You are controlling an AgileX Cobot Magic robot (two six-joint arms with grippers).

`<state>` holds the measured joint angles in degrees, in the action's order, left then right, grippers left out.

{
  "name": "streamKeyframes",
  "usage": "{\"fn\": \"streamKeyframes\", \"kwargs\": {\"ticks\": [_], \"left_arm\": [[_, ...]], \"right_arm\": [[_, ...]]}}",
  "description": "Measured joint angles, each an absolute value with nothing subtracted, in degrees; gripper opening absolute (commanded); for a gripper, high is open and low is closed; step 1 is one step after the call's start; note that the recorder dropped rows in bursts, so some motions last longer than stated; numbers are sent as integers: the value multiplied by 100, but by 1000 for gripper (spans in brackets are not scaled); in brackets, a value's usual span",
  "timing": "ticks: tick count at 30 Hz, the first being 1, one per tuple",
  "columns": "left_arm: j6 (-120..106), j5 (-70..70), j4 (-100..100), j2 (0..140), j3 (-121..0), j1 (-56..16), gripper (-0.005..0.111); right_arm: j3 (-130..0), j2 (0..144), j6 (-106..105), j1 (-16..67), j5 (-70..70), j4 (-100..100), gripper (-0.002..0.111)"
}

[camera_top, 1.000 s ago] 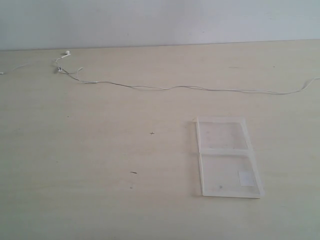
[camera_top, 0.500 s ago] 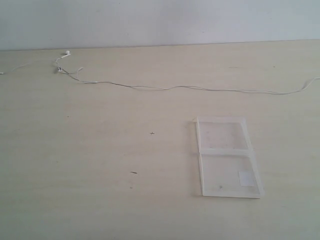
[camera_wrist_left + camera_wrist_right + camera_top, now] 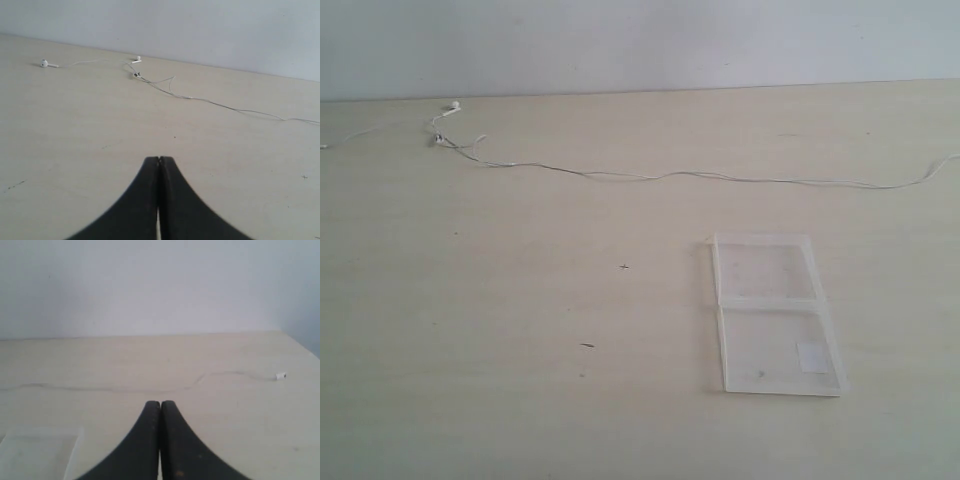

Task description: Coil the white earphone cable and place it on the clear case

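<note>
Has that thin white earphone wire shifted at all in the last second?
No. The earphone wire lies stretched out just as before, no nearer to or farther from the clear case.

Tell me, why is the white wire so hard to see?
Exterior view: flat, washed-out light makes the wire blend into the pale table, and the clear case casts hardly any shadow. Right wrist view: blurry, wire faint. Left wrist view: sharper, earbuds show.
</note>
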<state>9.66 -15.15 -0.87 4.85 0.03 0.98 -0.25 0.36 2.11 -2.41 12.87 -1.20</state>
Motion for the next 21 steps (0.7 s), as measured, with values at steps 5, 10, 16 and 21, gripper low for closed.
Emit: {"fn": "streamKeyframes", "kwargs": {"ticks": [5, 10, 16, 21], "left_arm": [[966, -1515, -87, 485, 3, 98, 0], [966, -1515, -87, 485, 3, 98, 0], [966, -1515, -87, 485, 3, 98, 0], [966, -1515, -87, 485, 3, 98, 0]], "right_arm": [[-25, 36, 615, -241, 92, 569, 0], [-25, 36, 971, -241, -802, 1201, 0], [-70, 43, 2350, -241, -2343, 1166, 0], [-1541, 1278, 3259, -241, -2587, -107, 0]]}}
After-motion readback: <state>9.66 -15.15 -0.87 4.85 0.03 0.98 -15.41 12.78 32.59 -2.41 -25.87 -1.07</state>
